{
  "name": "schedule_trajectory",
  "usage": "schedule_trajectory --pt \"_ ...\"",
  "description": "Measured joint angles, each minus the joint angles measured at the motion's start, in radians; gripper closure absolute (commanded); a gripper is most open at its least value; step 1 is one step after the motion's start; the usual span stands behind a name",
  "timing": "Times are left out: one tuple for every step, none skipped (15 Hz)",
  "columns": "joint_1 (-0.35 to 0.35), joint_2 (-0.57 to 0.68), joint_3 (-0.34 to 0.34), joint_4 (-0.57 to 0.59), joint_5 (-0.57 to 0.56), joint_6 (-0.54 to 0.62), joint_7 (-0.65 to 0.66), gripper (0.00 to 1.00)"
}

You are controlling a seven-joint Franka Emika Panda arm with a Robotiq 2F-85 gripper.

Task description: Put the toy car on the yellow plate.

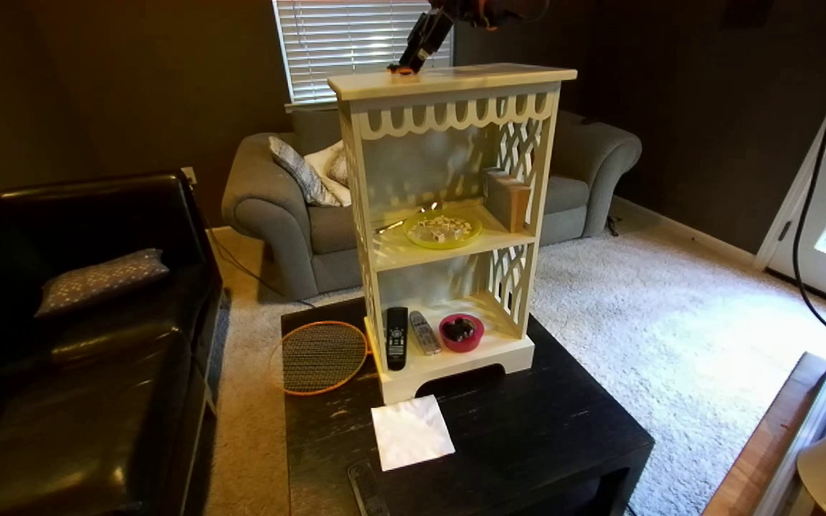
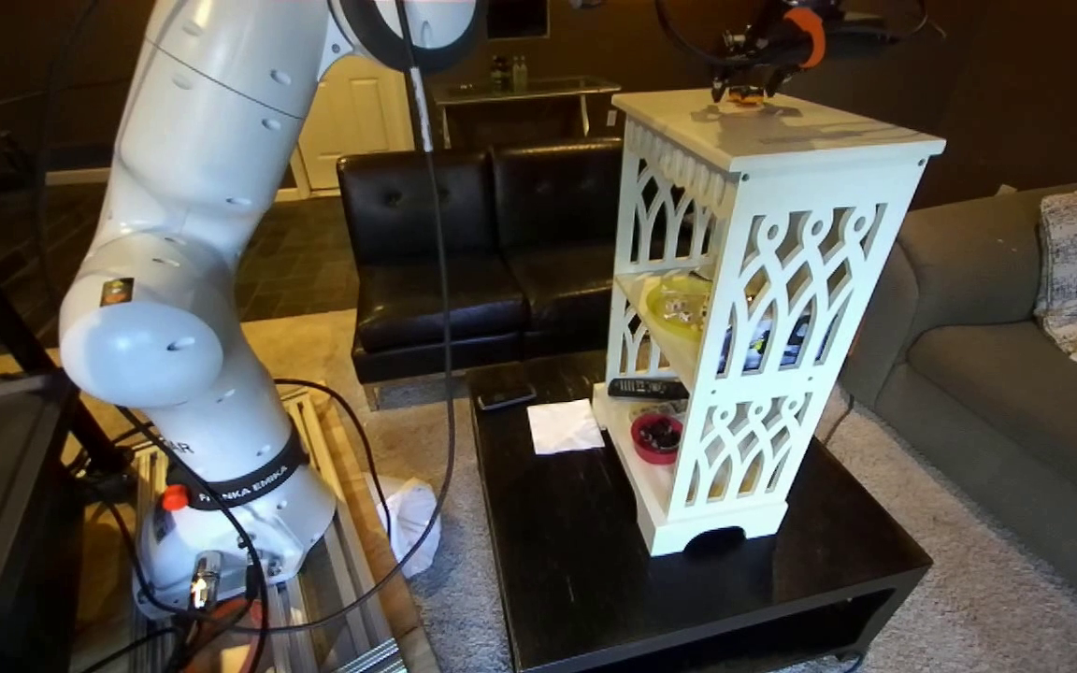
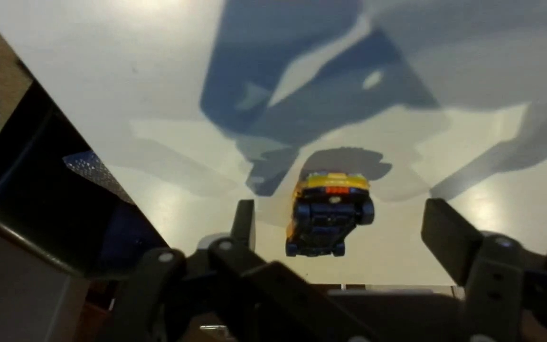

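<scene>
Plainly, the black two-fingered gripper (image 3: pixel 342 227) is spread wide, its tips on either side of the yellow toy car with dark wheels (image 3: pixel 325 213), a gap at each flank. The car rests on the flat pale top (image 3: pixel 387 259) of the cream-white wooden shelf unit with lattice sides (image 1: pixel 456 255), close to an edge, dark underside showing in the wrist view. On the middle level sits the shallow round glossy yellow plate (image 1: pixel 436 244), bearing small pale pieces (image 1: pixel 449 228), beside an upright grey-and-tan block (image 1: pixel 508 201). The lowest level holds a long black remote control (image 1: pixel 396 338), a slim silver remote control (image 1: pixel 425 332) and a round reddish-pink bowl (image 1: pixel 461 347). The unit stands on the low black wooden table (image 1: pixel 513 430). In an exterior view an orange-rimmed mesh racket head (image 1: pixel 323 358) lies by the table's back left corner, reaching its left edge; a square white sheet (image 1: pixel 413 433) lies just before the unit, nearer the front edge. Past the left edge is a black leather sofa (image 1: pixel 90 387); past the back edge, a grey fabric sofa (image 1: pixel 280 229). In an exterior view a dark oblong device (image 2: pixel 506 397) lies near the table's far left corner.
</scene>
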Motion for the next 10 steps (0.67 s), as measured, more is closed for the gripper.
schedule_trajectory --pt "0.003 0.003 0.000 0.000 -0.002 0.000 -0.011 0.47" --pt "0.006 0.003 0.000 0.000 -0.003 0.000 -0.020 0.55" --pt "0.009 0.002 0.000 0.001 -0.005 0.000 -0.027 0.62" --pt "0.012 0.001 0.000 0.001 -0.008 0.000 -0.031 0.69" --pt "0.015 0.000 0.000 0.001 -0.010 0.000 -0.032 0.76" --pt "0.017 -0.002 0.000 0.001 -0.012 0.000 -0.033 0.82" --pt "0.020 -0.003 0.000 0.001 -0.012 -0.001 -0.033 0.89" --pt "0.023 -0.005 0.000 0.001 -0.012 -0.001 -0.032 0.91" --pt "0.024 -0.009 0.000 0.000 -0.015 -0.004 -0.031 0.92" --pt "0.028 -0.010 -0.001 -0.001 -0.021 -0.005 -0.027 0.92"
